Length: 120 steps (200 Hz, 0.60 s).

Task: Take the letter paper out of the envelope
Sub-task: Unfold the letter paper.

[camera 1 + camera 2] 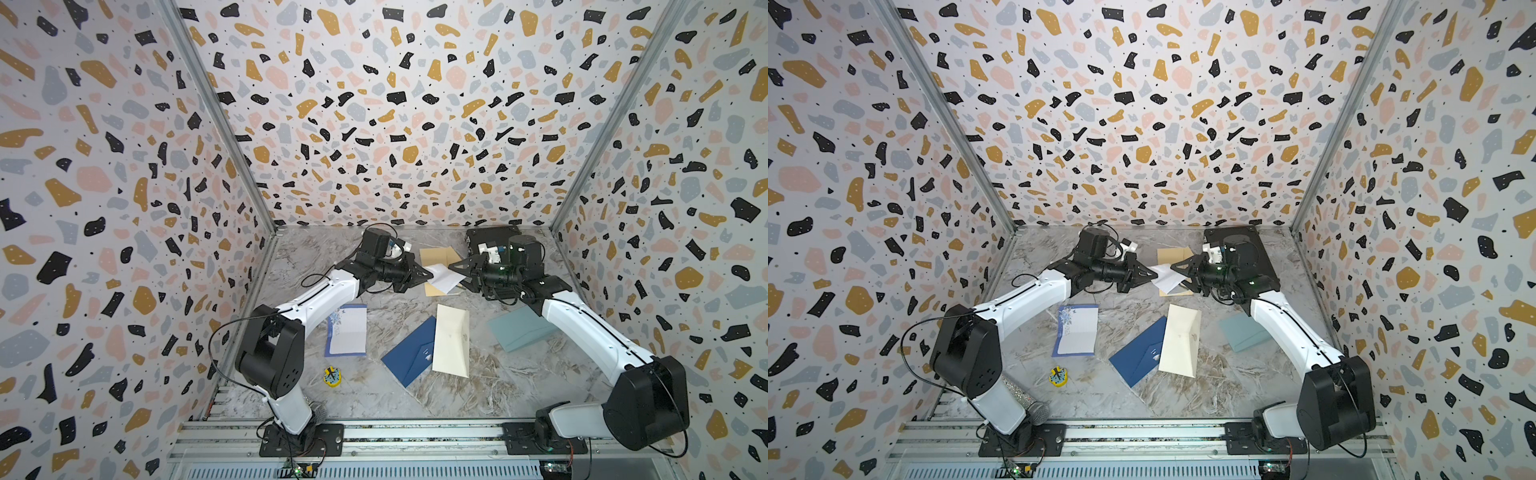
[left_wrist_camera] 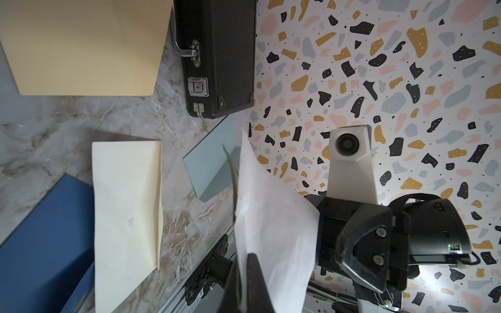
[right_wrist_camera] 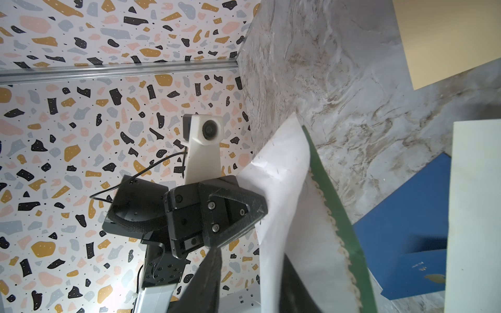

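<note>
Where the letter paper (image 1: 444, 277) hangs: raised on edge over the tan envelope (image 1: 434, 254), between both arms. Whether its lower edge sits inside that envelope is hidden.
Left gripper (image 1: 430, 274): fingers (image 2: 252, 281) pressed together, pinching the white sheet.
Right gripper (image 1: 457, 274): fingers (image 3: 208, 279) spread, the sheet passing between them unclamped.
Sheets: two. One is held, green-edged on one face. A blue-bordered sheet (image 1: 348, 330) lies flat, toward the left arm's base from the tan envelope.
Envelopes: four. Besides the tan one, a cream envelope (image 1: 452, 340) overlaps a dark blue envelope (image 1: 409, 355), nearer the arm bases. A teal envelope (image 1: 519, 330) lies toward the right arm.
Others: one black case (image 2: 222, 54) just beside the tan envelope, one yellow trinket (image 1: 332, 377), one microphone (image 1: 1034, 409).
Hard to see: the case is mostly behind the right arm in both top views, the teal envelope's corner is under that arm, and the left arm's base cuts off the microphone. The trinket is too small to identify.
</note>
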Available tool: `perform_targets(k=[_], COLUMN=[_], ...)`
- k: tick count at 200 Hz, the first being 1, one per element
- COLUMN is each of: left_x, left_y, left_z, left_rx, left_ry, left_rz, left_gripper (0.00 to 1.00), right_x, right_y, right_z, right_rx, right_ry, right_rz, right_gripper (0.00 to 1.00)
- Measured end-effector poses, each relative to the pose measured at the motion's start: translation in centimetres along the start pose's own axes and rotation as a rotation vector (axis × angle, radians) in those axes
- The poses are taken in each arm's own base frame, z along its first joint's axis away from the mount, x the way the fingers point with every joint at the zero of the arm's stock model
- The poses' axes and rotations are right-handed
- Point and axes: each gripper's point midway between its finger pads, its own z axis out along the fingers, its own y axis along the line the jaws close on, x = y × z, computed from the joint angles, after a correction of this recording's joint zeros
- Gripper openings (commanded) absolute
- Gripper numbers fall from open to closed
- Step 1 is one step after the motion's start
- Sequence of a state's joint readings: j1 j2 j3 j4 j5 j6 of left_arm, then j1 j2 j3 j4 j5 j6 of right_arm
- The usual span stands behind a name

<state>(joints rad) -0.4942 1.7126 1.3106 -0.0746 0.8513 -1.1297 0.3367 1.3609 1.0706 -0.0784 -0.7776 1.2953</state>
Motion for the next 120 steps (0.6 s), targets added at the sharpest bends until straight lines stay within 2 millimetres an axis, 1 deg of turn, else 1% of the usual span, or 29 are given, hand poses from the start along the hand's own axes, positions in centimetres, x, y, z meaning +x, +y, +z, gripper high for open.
perform_targets(k=[37, 85, 93, 102, 120], left_x=[-0.8, -1.6, -1.7, -1.9, -2.1], left_y=[-0.5, -1.8, -2.1, -2.3, -2.7], left_z=[0.6, 0.6, 0.6, 0.6, 0.6], left_rx=[0.034, 0.084, 0.093, 0.103, 0.123], left_ry=[-0.017, -0.046, -0.053, -0.060, -0.067], left_rz=[-0.021, -0.035, -0.035, -0.036, -0.044], left_gripper=[0.00, 0.00, 0.00, 0.00, 0.00], right_x=[0.7, 0.4, 0.5, 0.4, 0.3], right_y=[0.3, 1.2, 1.3, 1.4, 1.4], right_z=[0.5, 0.6, 0.7, 0.7, 0.8], right_rx=[-0.006, -0.041, -0.044, -0.047, -0.048], right_ry=[0.014, 0.001, 0.000, -0.002, -0.009], right_rz=[0.000, 0.000, 0.000, 0.002, -0.003], right_gripper=[0.32, 0.26, 0.23, 0.17, 0.00])
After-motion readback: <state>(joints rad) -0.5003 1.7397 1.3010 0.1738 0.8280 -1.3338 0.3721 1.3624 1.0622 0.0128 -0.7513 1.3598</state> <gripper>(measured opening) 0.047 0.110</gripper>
